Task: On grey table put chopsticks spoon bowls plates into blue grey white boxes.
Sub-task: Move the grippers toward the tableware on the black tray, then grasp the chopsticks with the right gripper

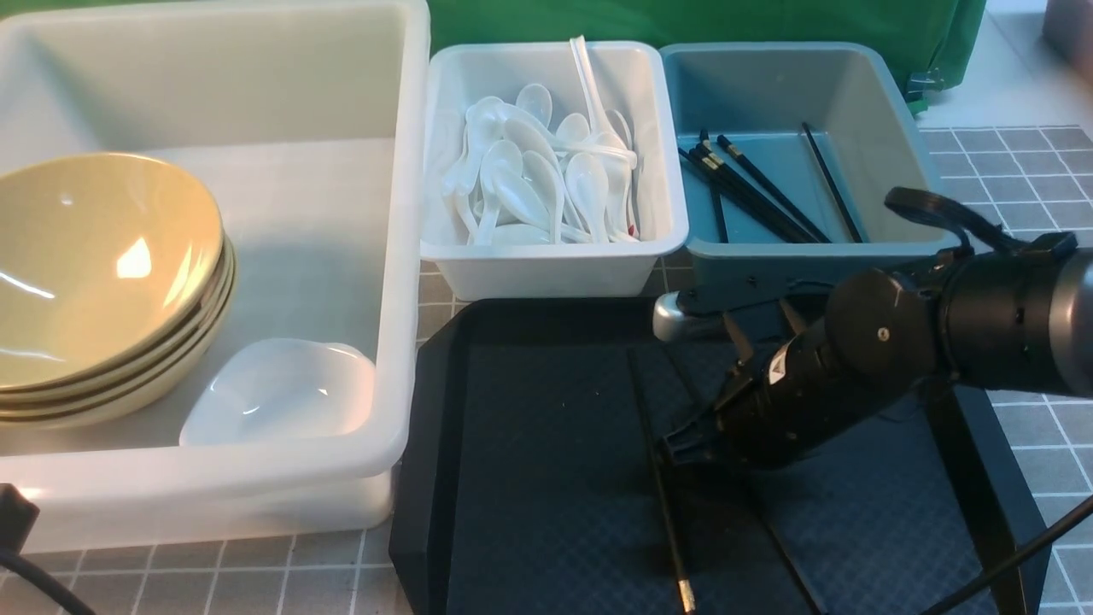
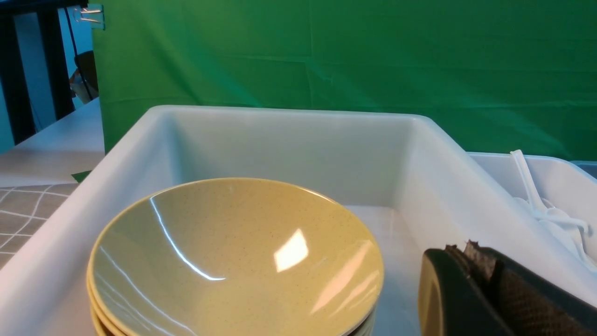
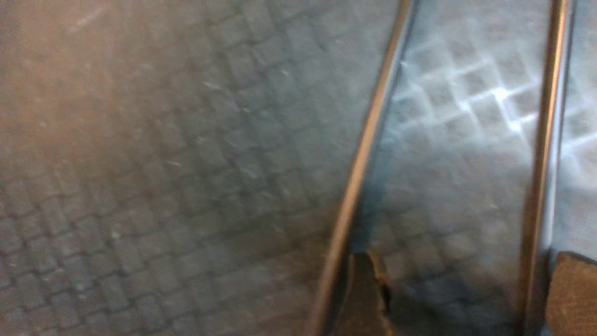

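Chopsticks are lying as a loose pair on the black tray, near the middle of the bench. They are not yet in the blue-grey bin at the far right, where other black sticks are resting. The right end effector is pressing low over the tray, released and spread wide. One stick is sitting between its pads, and the other is running just outside them, likely so the jaws can pinch a single stick. The left end effector is hanging clenched and empty over the white tub, beside the stacked bowls and a white dish. Spoons are filling the small white bin.

The arm is covering the middle of one stick. The second stick is blending into the tray in the front view, and the right wrist view is blurring.
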Robot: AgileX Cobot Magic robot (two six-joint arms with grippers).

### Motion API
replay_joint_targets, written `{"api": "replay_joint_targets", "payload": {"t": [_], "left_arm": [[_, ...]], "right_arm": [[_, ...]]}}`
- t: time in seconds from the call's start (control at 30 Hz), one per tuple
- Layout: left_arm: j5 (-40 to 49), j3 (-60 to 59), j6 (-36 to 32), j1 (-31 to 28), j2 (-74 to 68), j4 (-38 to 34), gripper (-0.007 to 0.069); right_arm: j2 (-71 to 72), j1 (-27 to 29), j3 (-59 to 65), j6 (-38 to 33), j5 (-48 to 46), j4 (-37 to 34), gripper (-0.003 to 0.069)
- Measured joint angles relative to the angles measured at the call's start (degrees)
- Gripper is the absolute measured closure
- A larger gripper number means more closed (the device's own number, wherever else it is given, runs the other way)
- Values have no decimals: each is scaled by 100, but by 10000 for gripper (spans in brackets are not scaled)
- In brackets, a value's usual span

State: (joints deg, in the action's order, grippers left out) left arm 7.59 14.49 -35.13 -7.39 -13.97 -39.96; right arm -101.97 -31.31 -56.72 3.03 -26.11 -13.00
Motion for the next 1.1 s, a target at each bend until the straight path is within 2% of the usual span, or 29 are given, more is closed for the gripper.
{"api": "replay_joint_targets", "payload": {"t": [0.17,0.3,0.43,0.6,0.67,0.9,1.0,1.1], "left_arm": [[0,0,0,0,0,0,633],[0,0,-6,0,0,0,633],[0,0,-6,0,0,0,633],[0,0,-6,0,0,0,633],[0,0,-6,0,0,0,633],[0,0,-6,0,0,0,633],[5,0,-6,0,0,0,633],[5,0,-6,0,0,0,633]], "right_arm": [[-48,-448,0,-39,315,-35,149],[-159,-778,-6,-555,422,123,171],[-218,-875,-58,-922,265,686,253],[-227,-946,-121,-1079,-169,1345,480],[-199,-929,-121,-1079,-266,1441,540],[92,-793,-19,-1010,-487,1642,544],[635,-793,31,-999,-446,1668,615],[1195,-783,31,-1005,-350,1668,626]]}}
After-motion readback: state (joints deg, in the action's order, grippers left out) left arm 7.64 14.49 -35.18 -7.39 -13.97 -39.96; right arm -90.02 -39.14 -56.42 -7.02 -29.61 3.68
